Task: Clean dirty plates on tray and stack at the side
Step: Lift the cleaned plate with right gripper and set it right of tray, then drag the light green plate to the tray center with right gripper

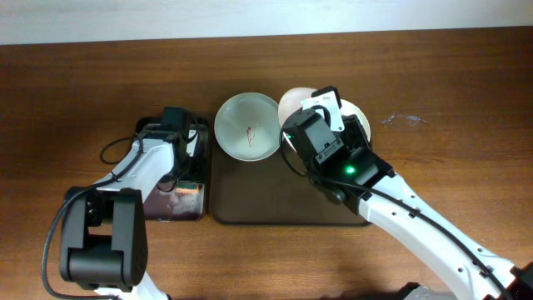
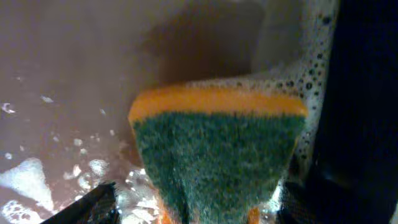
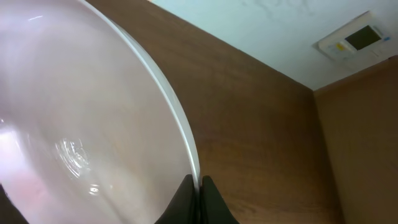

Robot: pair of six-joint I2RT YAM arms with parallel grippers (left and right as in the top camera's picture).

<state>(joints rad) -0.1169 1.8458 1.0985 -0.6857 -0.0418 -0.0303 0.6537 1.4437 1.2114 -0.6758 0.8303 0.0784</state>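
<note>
Plate one (image 3: 87, 124) is pinched by its rim in my right fingers (image 3: 199, 194), over the tray's (image 1: 275, 208) far right end. My left fingers (image 1: 185, 177) stand open around the sponge (image 2: 217, 149) in suds. Farther off, plate two (image 1: 246, 127), red-smeared, rests at the tray's far left.

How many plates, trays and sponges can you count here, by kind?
Plates: 3, the smeared plate, the held plate and the plate under the right gripper.
Trays: 2, the brown tray and the black tray.
Sponge: 1.
Total: 6.
</note>
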